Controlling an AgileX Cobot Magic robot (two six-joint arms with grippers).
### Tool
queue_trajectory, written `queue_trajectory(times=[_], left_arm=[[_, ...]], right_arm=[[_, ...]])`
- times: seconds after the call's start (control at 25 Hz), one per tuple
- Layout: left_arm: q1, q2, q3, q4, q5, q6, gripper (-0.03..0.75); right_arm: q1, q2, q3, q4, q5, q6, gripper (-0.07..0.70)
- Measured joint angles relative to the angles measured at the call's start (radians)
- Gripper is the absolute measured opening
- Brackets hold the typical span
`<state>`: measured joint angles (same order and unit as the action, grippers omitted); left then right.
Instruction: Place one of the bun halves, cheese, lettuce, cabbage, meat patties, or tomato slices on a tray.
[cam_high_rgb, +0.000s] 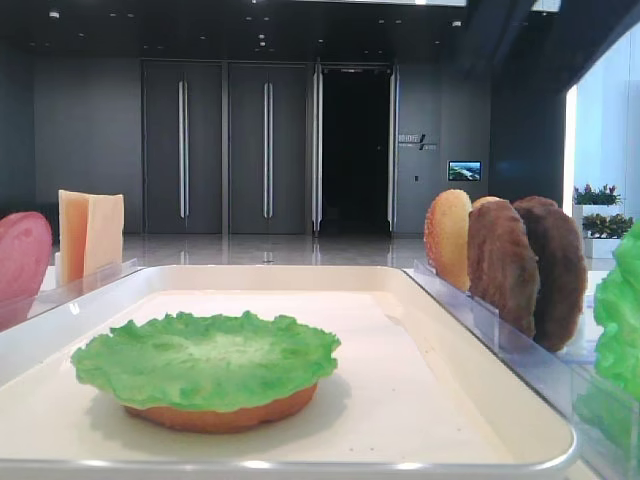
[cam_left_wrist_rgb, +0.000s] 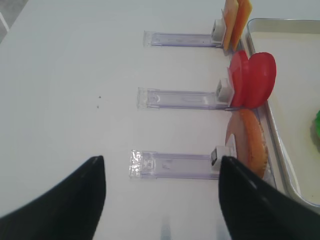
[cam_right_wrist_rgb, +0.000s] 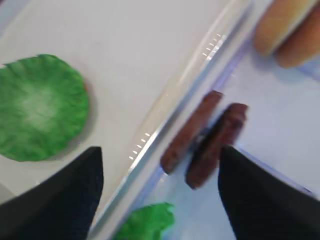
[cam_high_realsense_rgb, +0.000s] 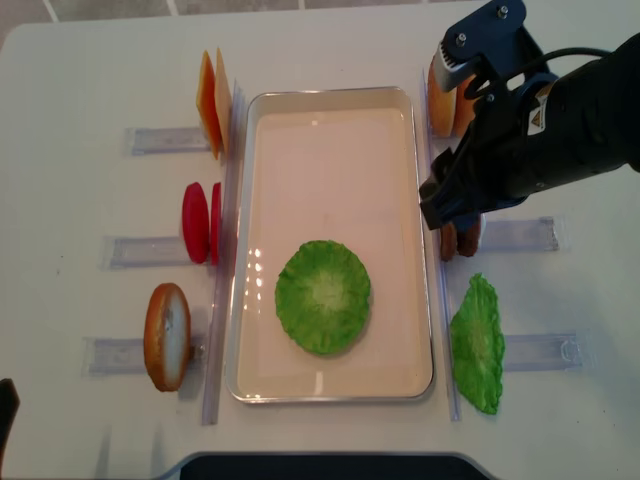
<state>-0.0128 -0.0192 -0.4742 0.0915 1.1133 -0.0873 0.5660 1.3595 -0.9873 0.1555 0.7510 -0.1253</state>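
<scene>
Lettuce (cam_high_rgb: 208, 358) on bun (cam_high_rgb: 225, 414), mid-tray (cam_high_realsense_rgb: 330, 104) — right tool (cam_right_wrist_rgb: 160, 192) spread, over patties (cam_right_wrist_rgb: 202, 137)

low front view | overhead view | wrist views look down | shared: tray (cam_high_realsense_rgb: 330, 380)

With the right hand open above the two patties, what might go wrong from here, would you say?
1. The patties stand on edge pressed together, so the right hand may pinch both or tip one over.
2. They sit close beside the tray rim, so a finger could strike it.
3. A badly dropped patty could shift the lettuce.
</scene>
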Motion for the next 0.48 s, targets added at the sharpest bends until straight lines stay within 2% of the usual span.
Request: queue_trajectory(times=[0.08,0.24,0.48], left_arm=[[0.000,0.000,0.000,0.000,0.000,0.000,0.535],[0.000,0.000,0.000,-0.001,0.000,0.000,0.535],[0.000,0.000,0.000,-0.001,0.000,0.000,0.535]], right_arm=[[0.000,-0.002,-0.043,-0.137,0.083,0.096,0.493],[0.000,-0.003,-0.096,-0.231,0.180,0.180,0.493],[-0.011,-0.003,-0.108,-0.285,0.223,0.273,0.493]])
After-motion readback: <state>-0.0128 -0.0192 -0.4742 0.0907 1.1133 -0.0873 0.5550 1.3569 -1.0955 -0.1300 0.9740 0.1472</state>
